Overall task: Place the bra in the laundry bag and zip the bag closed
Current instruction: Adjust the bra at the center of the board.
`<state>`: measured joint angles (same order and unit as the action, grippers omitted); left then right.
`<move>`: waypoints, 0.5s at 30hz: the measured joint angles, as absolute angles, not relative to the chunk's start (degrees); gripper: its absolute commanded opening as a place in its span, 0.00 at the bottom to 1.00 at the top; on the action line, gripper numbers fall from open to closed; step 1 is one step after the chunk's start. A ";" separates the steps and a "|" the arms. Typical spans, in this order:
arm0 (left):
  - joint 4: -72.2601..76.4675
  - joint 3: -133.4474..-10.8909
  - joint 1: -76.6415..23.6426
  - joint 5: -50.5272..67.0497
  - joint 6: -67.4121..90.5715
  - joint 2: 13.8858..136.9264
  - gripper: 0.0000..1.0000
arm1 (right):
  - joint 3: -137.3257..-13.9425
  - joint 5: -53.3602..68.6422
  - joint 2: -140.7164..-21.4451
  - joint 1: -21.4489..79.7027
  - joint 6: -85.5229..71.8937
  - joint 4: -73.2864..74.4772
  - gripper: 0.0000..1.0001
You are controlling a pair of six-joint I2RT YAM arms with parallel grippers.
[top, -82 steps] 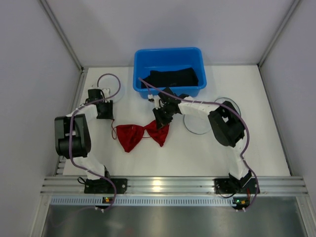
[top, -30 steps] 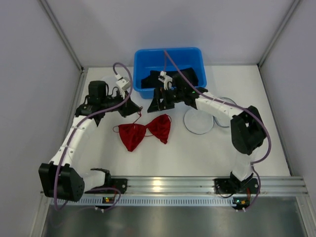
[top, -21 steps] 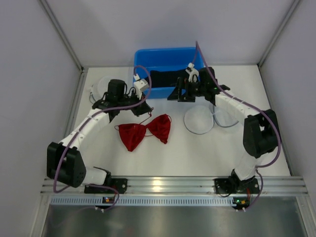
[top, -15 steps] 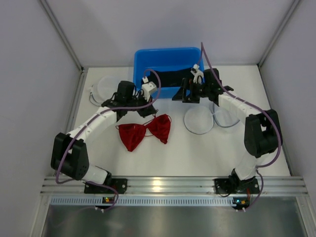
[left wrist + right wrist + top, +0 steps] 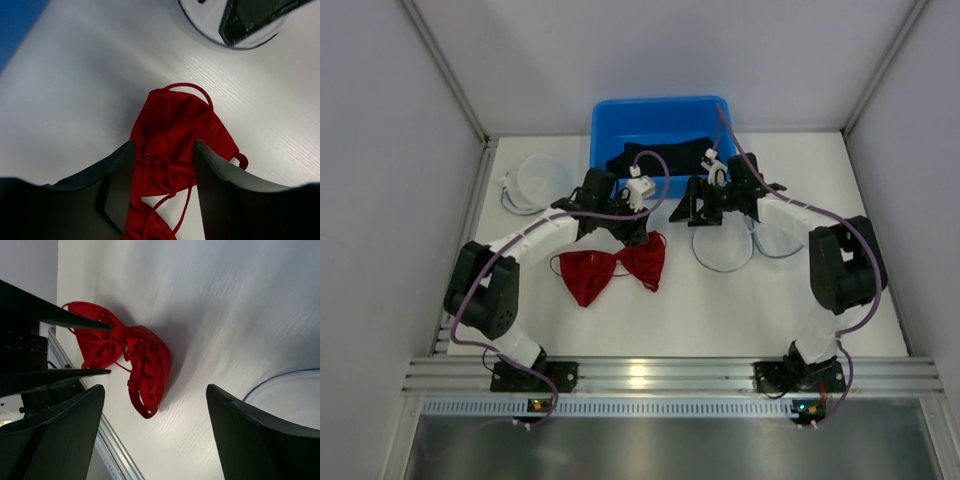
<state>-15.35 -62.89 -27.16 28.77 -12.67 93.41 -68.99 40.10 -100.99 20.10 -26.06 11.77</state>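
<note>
Lying spread on the white counter (image 5: 670, 310), just in front of the blue bin (image 5: 660, 110): red bra (image 5: 610, 270). Hanging partly spread over one cup, near the bin's front wall: left fingers (image 5: 634, 228), gripping nothing. Gaping wide and empty off the bin's front right corner: right fingers (image 5: 688, 210).

One red bra (image 5: 588, 275), one blue bin (image 5: 660, 102) (dark clothes (image 5: 665, 157) inside) — three round white bags (image 5: 535, 178).

One camera looks down from high up behind me. My two wrist cameras sit close, and all three see the red bra (image 5: 610, 270).
</note>
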 measured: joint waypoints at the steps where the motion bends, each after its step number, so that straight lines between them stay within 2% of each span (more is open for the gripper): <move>1: -16.14 -63.64 -27.14 28.01 -12.67 93.36 0.62 | -68.45 40.47 -101.34 20.14 -26.00 11.75 0.81; 3: -17.15 -64.93 -26.85 26.92 -12.32 92.92 0.65 | -67.05 41.25 -101.82 20.21 -26.09 11.51 0.79; 8: -22.85 -65.80 -21.26 27.64 -11.22 86.11 0.64 | -64.49 43.62 -102.83 21.80 -25.93 10.85 0.75; 11: -28.38 -66.39 -11.99 29.39 -12.03 81.73 0.62 | -64.38 44.31 -103.77 23.42 -25.43 10.50 0.70; 13: -32.23 -66.65 -3.77 30.94 -13.39 80.18 0.59 | -64.38 44.45 -104.53 24.60 -25.04 10.20 0.61; 15: -35.94 -66.65 3.57 32.16 -15.51 79.96 0.58 | -64.38 44.49 -105.47 25.69 -25.06 9.82 0.57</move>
<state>-35.94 -66.65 3.57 32.16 -15.51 79.96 -64.38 44.49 -105.47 25.69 -25.06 9.82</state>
